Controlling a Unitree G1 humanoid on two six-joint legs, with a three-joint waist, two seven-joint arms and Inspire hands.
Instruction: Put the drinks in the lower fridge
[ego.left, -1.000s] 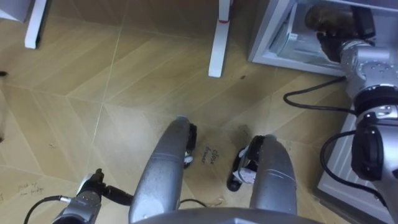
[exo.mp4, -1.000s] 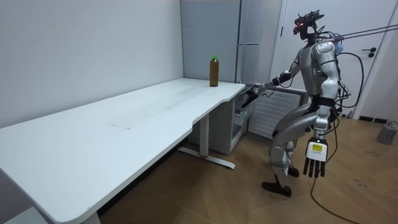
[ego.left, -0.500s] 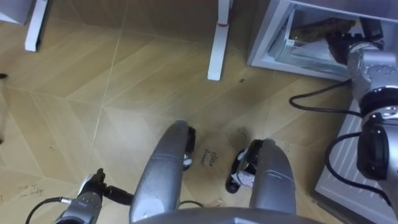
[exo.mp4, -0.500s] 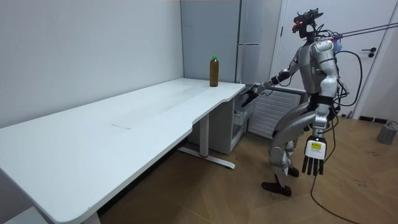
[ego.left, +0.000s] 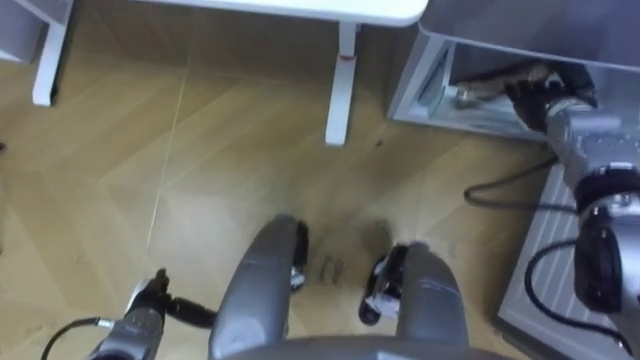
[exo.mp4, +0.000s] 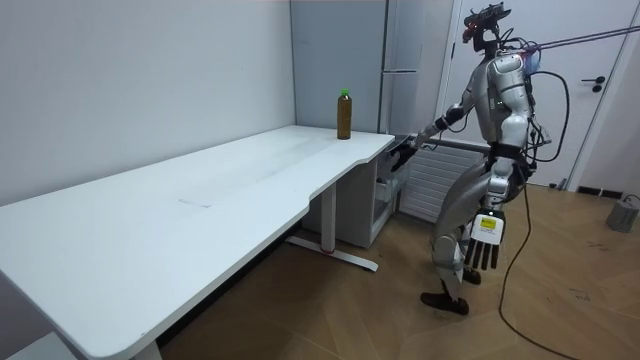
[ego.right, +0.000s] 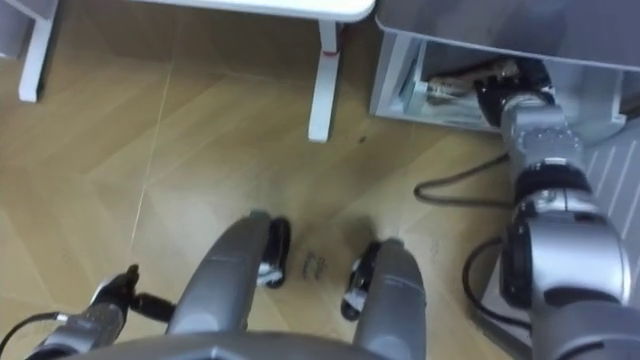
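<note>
Where the fridge (ego.left: 418, 78) stands open, the right hand (ego.left: 533, 96) reaches inside.

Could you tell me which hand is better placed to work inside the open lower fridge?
The right hand: it reaches inside the lower fridge, by a brown bottle lying there. The left hand hangs open at the robot's side.

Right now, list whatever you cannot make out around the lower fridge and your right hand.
Inside of the lower fridge: eye views, cut off by the top edge.
The brownish thing beside the right hand: eye views, blurred; drink or not, held or not, unclear.
Room view: the fridge's opening sits partly behind the table, too small.
</note>
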